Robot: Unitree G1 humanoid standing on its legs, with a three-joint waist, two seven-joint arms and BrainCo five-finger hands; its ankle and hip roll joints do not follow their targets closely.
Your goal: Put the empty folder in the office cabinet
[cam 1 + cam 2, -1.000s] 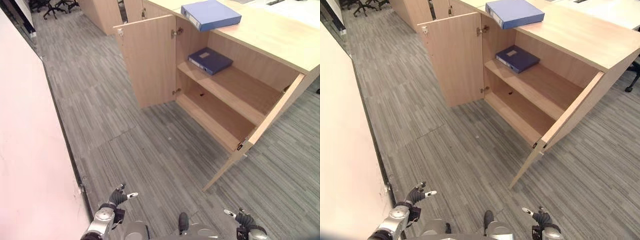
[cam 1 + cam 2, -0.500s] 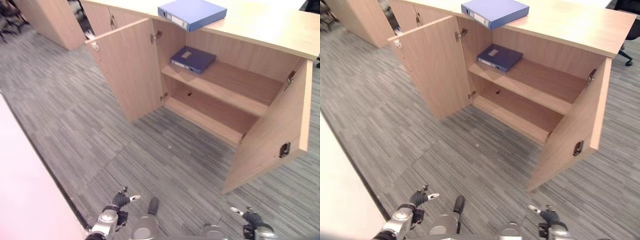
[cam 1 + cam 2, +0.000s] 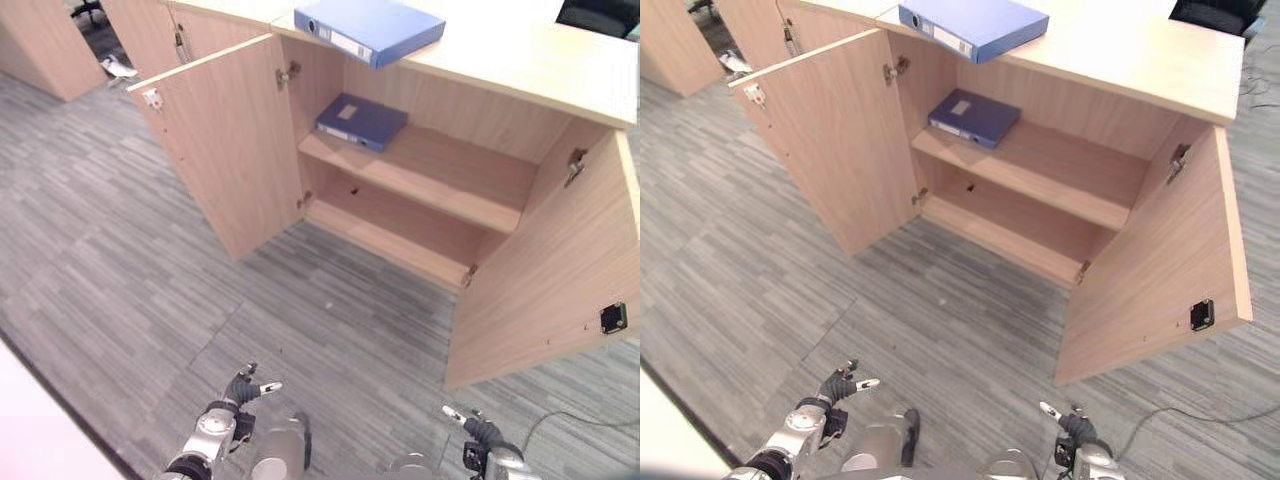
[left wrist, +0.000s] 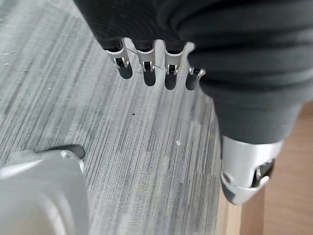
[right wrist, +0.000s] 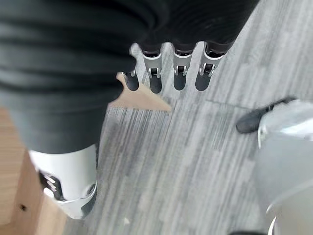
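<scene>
Both hands (image 3: 243,390) (image 3: 468,425) still low, fingers relaxed and empty; blue folder (image 3: 368,28) atop open cabinet (image 3: 520,70), another (image 3: 360,120) shelved.

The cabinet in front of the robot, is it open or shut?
Open. Both doors of the cabinet are swung wide, the left door and right door, exposing two shelves with a dark blue folder on the upper one.

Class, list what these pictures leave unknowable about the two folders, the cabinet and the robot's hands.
- Whether either folder is empty: the top folder and the shelf folder both lie closed in the eye views.
- The cabinet's outer back: it faces away in the eye views.
- The bottom shelf's back corners: shadowed under the upper shelf.
- The left hand and right hand: small in the eye views, though their wrist views show straight fingers.
</scene>
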